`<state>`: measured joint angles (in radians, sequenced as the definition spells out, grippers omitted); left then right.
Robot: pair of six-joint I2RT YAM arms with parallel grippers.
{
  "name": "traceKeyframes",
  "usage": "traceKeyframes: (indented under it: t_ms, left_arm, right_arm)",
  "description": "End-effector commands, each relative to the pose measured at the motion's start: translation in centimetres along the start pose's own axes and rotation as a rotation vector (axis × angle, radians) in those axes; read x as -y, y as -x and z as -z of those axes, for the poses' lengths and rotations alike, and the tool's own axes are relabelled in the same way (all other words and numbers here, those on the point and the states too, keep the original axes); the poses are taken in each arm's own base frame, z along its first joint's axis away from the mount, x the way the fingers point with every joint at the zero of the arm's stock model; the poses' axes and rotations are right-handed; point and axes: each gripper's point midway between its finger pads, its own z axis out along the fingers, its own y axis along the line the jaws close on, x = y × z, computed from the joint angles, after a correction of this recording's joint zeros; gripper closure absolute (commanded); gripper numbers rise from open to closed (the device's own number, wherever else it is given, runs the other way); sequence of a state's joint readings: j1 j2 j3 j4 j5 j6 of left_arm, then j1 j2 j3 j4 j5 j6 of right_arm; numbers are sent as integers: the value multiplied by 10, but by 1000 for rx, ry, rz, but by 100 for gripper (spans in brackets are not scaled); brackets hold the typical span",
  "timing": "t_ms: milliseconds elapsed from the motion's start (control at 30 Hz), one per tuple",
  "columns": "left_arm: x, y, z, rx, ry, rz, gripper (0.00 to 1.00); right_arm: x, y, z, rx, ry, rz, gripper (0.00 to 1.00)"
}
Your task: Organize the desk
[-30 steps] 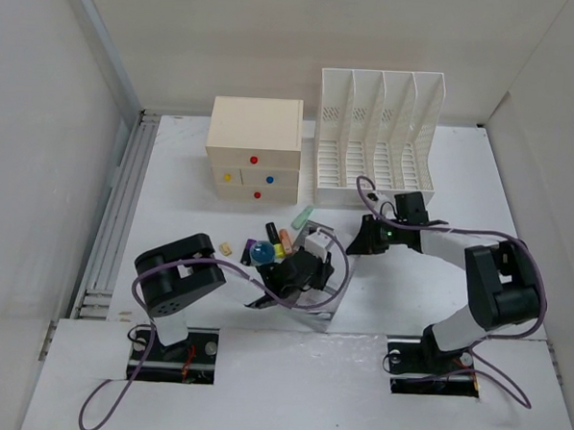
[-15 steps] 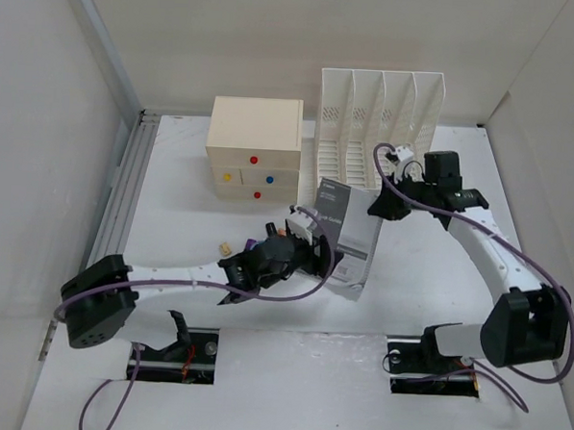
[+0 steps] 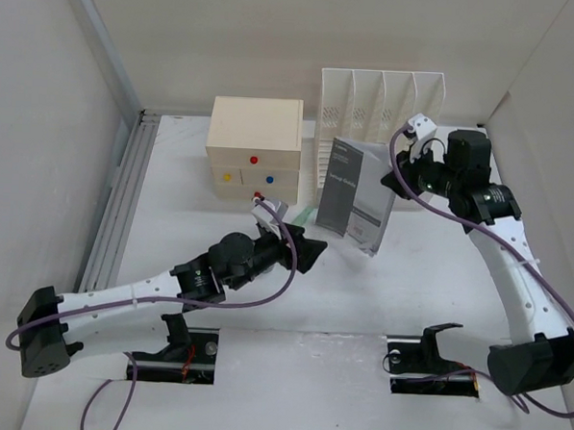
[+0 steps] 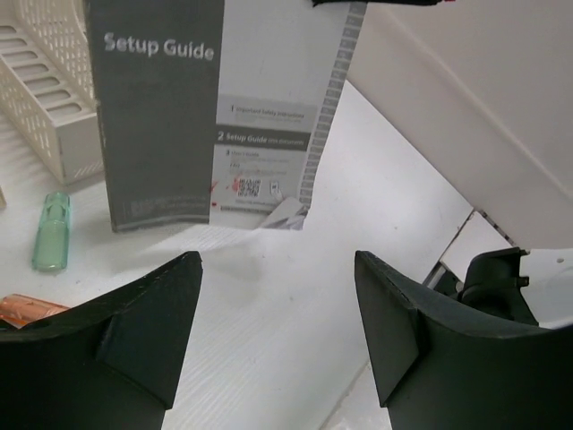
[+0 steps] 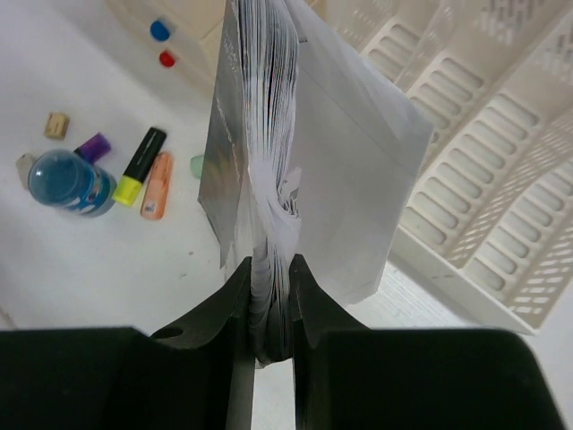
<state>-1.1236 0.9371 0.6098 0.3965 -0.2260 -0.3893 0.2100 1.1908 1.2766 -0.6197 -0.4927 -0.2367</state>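
A grey-and-white "Setup Guide" booklet point(image 3: 358, 195) hangs upright above the desk point(image 3: 438, 271), just in front of the white file rack point(image 3: 379, 109). My right gripper point(image 3: 397, 182) is shut on the booklet's right edge, and the right wrist view shows its pages point(image 5: 340, 161) pinched between both fingers point(image 5: 231, 305). My left gripper point(image 3: 309, 253) stands open high over the desk, short of the booklet point(image 4: 215, 107) and apart from it, with nothing between its fingers point(image 4: 152, 322).
A cream drawer box point(image 3: 255, 146) stands left of the rack. Small items lie in front of it: a green marker point(image 4: 51, 231), an orange marker point(image 5: 157, 197), a yellow highlighter point(image 5: 139, 166) and a blue bottle point(image 5: 67, 184). A grooved rail point(image 3: 113, 225) runs along the left edge.
My right arm has lifted the booklet off the desk and carried it back toward the rack. My left gripper has opened and its arm has stretched forward.
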Motion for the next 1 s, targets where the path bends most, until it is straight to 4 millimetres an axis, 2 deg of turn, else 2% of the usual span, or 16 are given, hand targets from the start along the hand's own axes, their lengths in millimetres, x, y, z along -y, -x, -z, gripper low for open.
traceKeyframes:
  t_ms: [0,33,67,133,167,267,400,433,467,500,567,600,700,733,833,967]
  left_arm:
    - [-1,18,8,40,19,-10,34]
    - [-1,18,8,40,19,-10,34]
    - [-2,19,10,38,19,-10,34]
    - [-3,17,11,38,19,-10,34]
    - [-3,17,11,38,19,-10,34]
    - [-5,19,15,50,24,-8,34]
    - [-8,13,15,34,31,-13,34]
    - [-8,13,15,34,31,-13,34]
    - [-7,16,17,42,28,-10,33]
    - [-9,12,17,34,31,-13,33]
    - [-9,12,17,34,31,-13,33]
    - [-9,12,17,34,31,-13,33]
    - [-11,8,17,27,35,-6,33]
    - [-12,8,17,30,43,-6,33]
    - [-13,7,18,30,43,-6,33]
    - [-14,12,22,44,47,6,33]
  right_arm:
    - [6,83,33,246,-98,75,100]
    - [7,90,39,270,-119,67,100]
    - [18,92,41,277,-180,52,100]
    - [29,114,53,346,-257,40,100]
    - [43,116,58,355,-340,30,100]
    - [61,137,73,437,-460,10,100]
    - [93,155,77,484,-633,-8,100]
    - [98,151,69,464,-641,-14,100]
    - [101,157,70,472,-652,-15,100]
    - [109,153,58,453,-661,-21,100]
    - [113,165,55,480,-686,-10,100]
    - [117,163,52,476,-702,-15,100]
    - [119,169,33,470,-691,-14,100]
    - [121,165,19,451,-688,-16,100]
    - [116,172,5,471,-697,-33,100]
    - [104,173,-28,469,-685,-43,100]
